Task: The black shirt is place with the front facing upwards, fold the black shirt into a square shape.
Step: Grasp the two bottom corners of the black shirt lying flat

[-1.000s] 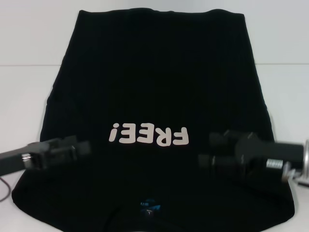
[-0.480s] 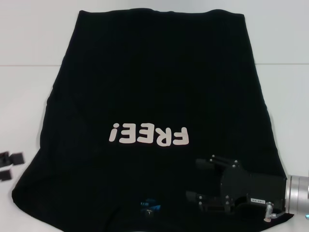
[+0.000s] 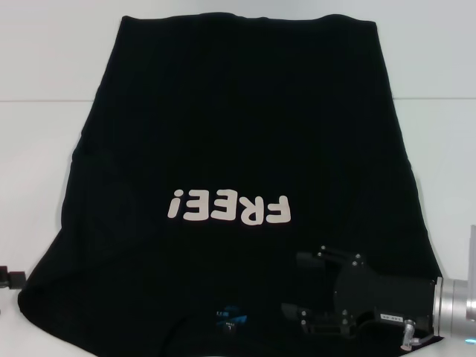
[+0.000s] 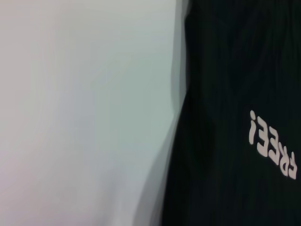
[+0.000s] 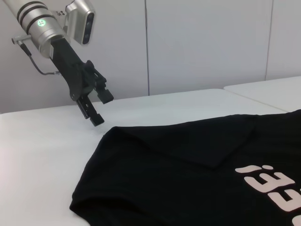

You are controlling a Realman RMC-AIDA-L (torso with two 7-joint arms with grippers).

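Right gripper released over shirt near collar; left gripper released beside shoulder; should pinch shoulders evenly, lift together

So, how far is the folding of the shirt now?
Hardly begun. The black shirt lies flat, "FREE!" print up, with the sleeves folded in. The open right end effector hovers over its near right part; the open left end effector sits off its left edge. The body folds remain.
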